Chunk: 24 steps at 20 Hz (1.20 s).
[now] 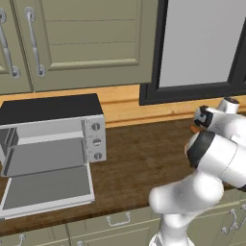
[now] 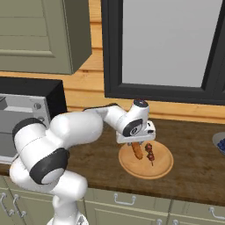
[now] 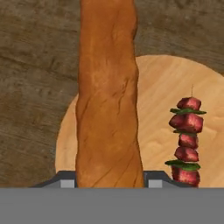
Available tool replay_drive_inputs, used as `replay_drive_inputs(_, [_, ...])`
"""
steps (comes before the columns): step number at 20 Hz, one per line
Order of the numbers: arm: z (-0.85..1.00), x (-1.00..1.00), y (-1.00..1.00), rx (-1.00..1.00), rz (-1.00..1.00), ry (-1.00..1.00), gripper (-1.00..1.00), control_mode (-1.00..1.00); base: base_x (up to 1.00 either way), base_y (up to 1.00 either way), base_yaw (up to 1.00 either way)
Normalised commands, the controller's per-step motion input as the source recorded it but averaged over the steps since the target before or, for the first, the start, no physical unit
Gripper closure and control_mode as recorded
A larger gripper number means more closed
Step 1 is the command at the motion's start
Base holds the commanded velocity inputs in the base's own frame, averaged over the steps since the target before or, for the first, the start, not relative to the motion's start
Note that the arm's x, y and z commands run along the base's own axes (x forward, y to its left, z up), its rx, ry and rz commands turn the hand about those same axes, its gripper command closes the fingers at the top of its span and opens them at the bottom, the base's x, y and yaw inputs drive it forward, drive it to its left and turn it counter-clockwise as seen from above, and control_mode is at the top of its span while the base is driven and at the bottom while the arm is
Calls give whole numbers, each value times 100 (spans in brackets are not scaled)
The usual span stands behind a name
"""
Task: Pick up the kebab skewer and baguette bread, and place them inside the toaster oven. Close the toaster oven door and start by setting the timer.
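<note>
The baguette bread, a long orange-brown loaf, runs up the hand view between my two finger tips, which press against its sides. My gripper is shut on it, low over a round wooden plate. The kebab skewer, with dark red meat chunks, lies on the plate to the loaf's right, clear of the fingers. From the right base view my gripper points down at the baguette bread, with the kebab skewer beside it. The toaster oven stands far left, and the toaster oven door is folded down open.
The wooden plate sits on the dark wood counter below a black-framed window. Olive cabinets hang above the oven. A blue-grey bowl edge shows at the counter's far right.
</note>
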Motion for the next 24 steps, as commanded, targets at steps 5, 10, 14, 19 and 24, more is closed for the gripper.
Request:
replay_drive_inputs(5, [100, -32, 56, -1, 10, 0, 100, -100, 0, 0, 0])
replay_drive_inputs(10, [89, -15, 65, 0, 19, 0, 100, -100, 0, 0, 0])
replay_drive_inputs(14, [56, -22, 71, -2, 24, 0, 100, -100, 0, 0, 0])
replay_drive_inputs(19, [24, -29, 96, -8, 27, 0, 100, -100, 0, 0, 0])
replay_drive_inputs(24, [7, -7, 100, -10, 31, 0, 100, -100, 0, 0, 0])
